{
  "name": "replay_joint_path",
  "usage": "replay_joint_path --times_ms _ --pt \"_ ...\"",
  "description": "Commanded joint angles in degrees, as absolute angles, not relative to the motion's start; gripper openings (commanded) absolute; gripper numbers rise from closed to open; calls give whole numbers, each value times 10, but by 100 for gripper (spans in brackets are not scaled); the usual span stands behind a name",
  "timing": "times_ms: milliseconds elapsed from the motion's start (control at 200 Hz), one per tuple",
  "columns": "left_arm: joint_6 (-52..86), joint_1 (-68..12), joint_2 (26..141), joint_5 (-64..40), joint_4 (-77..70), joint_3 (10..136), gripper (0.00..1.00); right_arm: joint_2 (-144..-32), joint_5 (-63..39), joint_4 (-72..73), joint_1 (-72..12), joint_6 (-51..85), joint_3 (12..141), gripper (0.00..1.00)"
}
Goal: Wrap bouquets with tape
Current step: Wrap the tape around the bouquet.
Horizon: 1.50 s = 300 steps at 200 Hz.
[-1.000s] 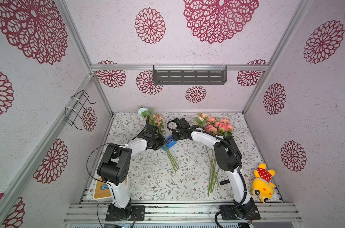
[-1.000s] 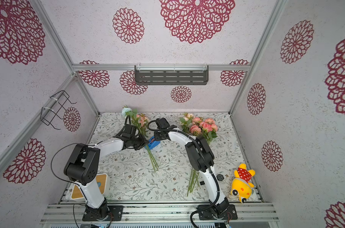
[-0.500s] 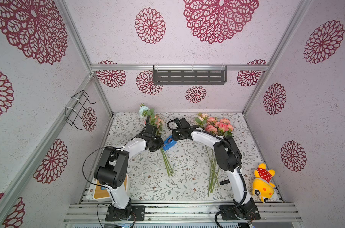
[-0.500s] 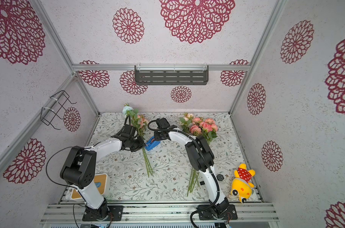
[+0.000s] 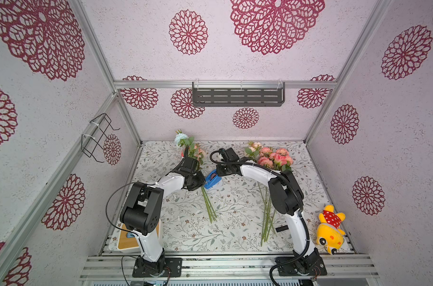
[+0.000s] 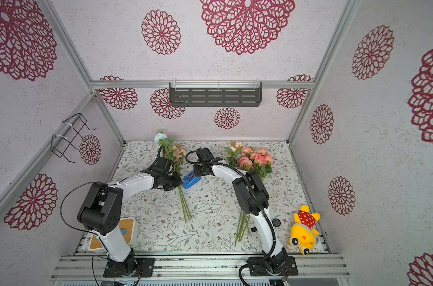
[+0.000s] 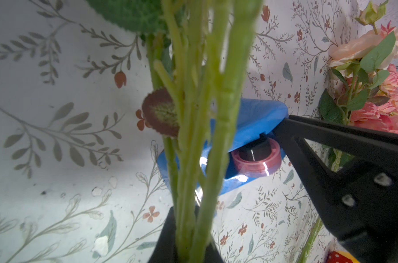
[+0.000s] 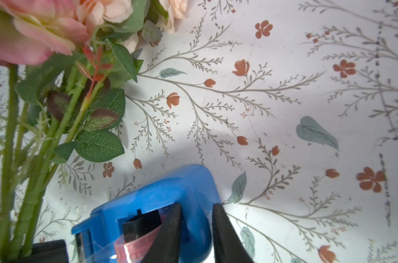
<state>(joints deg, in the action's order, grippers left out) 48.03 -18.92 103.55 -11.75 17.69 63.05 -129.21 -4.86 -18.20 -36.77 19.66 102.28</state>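
Mid-table, toward the back, my tape dispenser [image 5: 212,180] hangs low over the flowery tabletop [image 5: 235,235]. I can't tell if it's resting on it or just off. My right gripper [image 8: 196,206] is pinching one of its side walls, with one finger down inside by the pinkish roll [image 7: 255,164] and the other outside. It's barely budged in the last second.

What did move is the blue-bloom bouquet [image 5: 192,149]. My left gripper [image 5: 196,182] is clamped tight round its stems, right beside the dispenser's nose. Over that second the stem tails swung from slanting off toward my right to pointing almost straight back at the arm bases. The flower heads hardly shifted, so the bunch pivoted around the grip.

My read is I'm squaring the stems up against the dispenser's front end so the tape can go round them. So the first wrap is only getting started. I honestly can't tell if any tape has stuck to the stems yet.

The second bouquet [image 5: 272,158] lies flat under my right arm, well apart from all this, with no wrap that I can see.
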Motion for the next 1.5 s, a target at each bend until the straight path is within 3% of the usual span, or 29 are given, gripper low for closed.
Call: replay_joint_path --times_ms 0,485,1496 --pt "469 -190 1016 -102 164 629 0 -1307 -39 -215 -362 201 1001 27" --pt "445 -197 986 -61 192 640 0 -1308 -30 -217 -360 209 987 23" --pt "393 -208 1045 8 207 661 0 -1303 -42 -204 -359 208 969 21"
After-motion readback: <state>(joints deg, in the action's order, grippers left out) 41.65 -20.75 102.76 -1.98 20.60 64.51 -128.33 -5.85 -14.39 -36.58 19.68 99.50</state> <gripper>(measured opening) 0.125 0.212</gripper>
